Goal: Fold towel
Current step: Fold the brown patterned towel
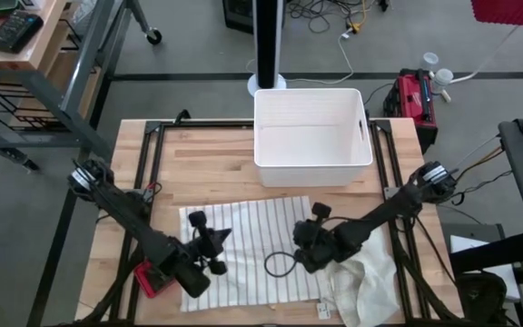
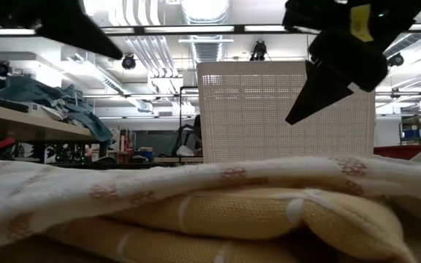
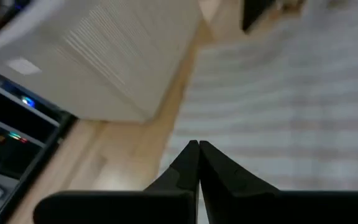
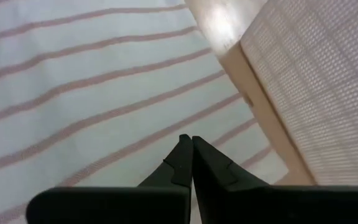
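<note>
My wooden counter [image 1: 216, 154] carries a white bin [image 1: 311, 136] at its far side and, nearer me, the striped towel [image 1: 248, 245] spread flat in the middle, with a cream cloth [image 1: 366, 286] bunched just beside its right edge. Both arms reach over the towel: my left claw [image 1: 218, 238] hangs above its left part, my right claw [image 1: 296, 238] above its right part, each with jaws pressed fully together and holding nothing. A dark loop of the right claw's own cable hangs over the towel between them.

The step in hand, as I judge it, is taking a hold for the first fold. Doing it well means parting the jaws, coming down on matching spots along one edge, pinching only a single layer, then carrying both sides over evenly so the edges meet square.

The towel is white with thin pale stripes, mostly smooth, its right edge running close against the cream cloth.
</note>
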`<state>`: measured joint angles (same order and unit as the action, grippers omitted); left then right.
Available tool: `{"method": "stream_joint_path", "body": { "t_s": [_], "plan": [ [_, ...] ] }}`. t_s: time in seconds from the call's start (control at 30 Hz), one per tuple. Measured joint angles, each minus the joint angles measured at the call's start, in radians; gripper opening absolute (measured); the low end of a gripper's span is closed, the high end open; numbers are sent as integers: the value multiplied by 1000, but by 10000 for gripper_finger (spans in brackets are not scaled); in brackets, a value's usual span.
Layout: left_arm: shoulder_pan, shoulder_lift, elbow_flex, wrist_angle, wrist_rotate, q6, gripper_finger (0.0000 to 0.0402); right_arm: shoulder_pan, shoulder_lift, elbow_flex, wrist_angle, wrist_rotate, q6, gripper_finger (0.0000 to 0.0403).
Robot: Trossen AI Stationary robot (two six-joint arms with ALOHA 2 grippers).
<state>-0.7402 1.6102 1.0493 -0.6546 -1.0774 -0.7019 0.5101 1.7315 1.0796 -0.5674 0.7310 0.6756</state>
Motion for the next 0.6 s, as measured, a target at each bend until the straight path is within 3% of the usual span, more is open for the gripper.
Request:
{"method": "stream_joint_path", "body": {
  "t_s": [0.27,0.6],
  "plan": [
    [2,38,-80,141,-30,27,13,29,1,-6,1,157,-45,2],
    [34,37,-123,170,45,1,2,24,1,-8,8,54,-83,1]
  ]
}}
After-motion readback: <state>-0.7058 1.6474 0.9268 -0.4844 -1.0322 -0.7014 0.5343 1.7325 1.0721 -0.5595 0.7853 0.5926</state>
